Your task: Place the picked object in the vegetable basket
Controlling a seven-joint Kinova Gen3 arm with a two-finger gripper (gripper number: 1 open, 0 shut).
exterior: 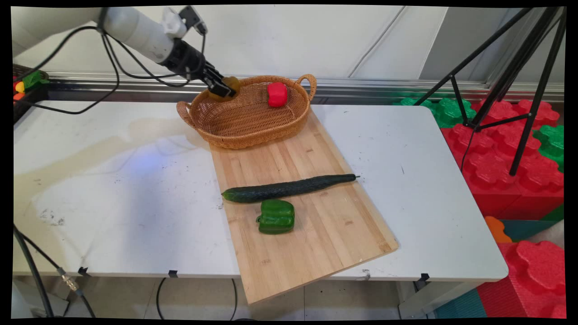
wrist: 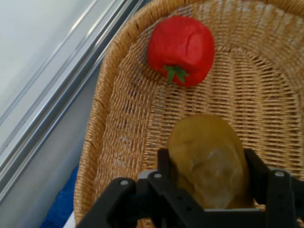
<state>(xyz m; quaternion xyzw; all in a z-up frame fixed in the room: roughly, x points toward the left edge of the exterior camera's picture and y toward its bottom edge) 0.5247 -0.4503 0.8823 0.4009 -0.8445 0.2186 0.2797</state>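
My gripper (exterior: 224, 90) hangs over the left rim of the wicker basket (exterior: 244, 128), shut on a brownish-yellow potato (exterior: 232, 82). In the hand view the potato (wrist: 209, 159) sits between the two black fingers (wrist: 164, 164), just above the basket's woven floor (wrist: 128, 137). A red bell pepper (exterior: 277, 94) lies inside the basket at its far side, and in the hand view the red pepper (wrist: 181, 50) lies ahead of the potato. The basket stands on the far end of a wooden cutting board (exterior: 311, 225).
A long dark cucumber (exterior: 289, 188) lies across the board's middle, with a green bell pepper (exterior: 276, 216) just in front of it. The white table (exterior: 117, 198) carries the board. A black tripod (exterior: 510, 81) and red and green foam blocks (exterior: 496, 153) stand at the right.
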